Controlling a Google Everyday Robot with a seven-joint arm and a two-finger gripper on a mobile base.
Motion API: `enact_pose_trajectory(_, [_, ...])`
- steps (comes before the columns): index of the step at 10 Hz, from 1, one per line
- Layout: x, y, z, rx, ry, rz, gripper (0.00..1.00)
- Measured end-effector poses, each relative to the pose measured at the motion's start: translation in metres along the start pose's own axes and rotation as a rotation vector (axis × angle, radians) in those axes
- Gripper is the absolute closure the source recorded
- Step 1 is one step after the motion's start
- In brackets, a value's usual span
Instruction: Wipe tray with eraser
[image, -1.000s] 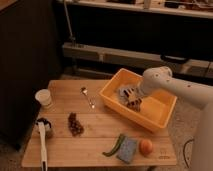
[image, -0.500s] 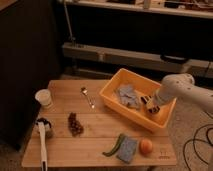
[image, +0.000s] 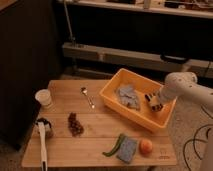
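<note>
Tray: the large yellow-orange plastic rectangular tray (image: 114, 95) with raised walls sits right of centre in the frame, on the right part of the pale wooden slatted table (image: 100, 135).
Eraser: the small striped block eraser (image: 155, 101), dark, red and pale, lies inside the tray near its right end, at the tip of the arm.
Gripper: the white arm's two-finger gripper (image: 156, 98) reaches down into the right end of the tray from the right edge of the frame, right at the eraser; it is shut, but whether it is clamped on the block I cannot tell.
Handling, eraser: likely light and fairly stiff, with a softer felt-like face; best pinched across its narrow sides so the flat face stays down on the tray floor.
Handling, tray: thin plastic, probably light, so it may slide on the wood under a hard wipe.
In the way: a crumpled grey-blue cloth (image: 128, 96) lies on the tray floor to the left of the eraser, covering part of the surface to be wiped.
Hidden: the contact between fingers and eraser; the tray floor beneath cloth and gripper; the near wall hides the floor's front strip.
Cut off: the arm's upper part leaves the frame at right.
</note>
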Motion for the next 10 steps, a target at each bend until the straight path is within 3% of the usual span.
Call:
enact_pose_trajectory(1, [-0.007,0.008,0.004,-0.001,0.000,-0.003,1.00])
enact_pose_trajectory(6, [-0.069,0.113,0.023,-0.053,-0.020,-0.074,1.00])
enact_pose_trajectory(8, [-0.072,0.135,0.017,-0.074,-0.029,-0.094,1.00])
enact_pose_trajectory(10, [-0.065,0.142,0.012,-0.077,-0.026,-0.101,1.00])
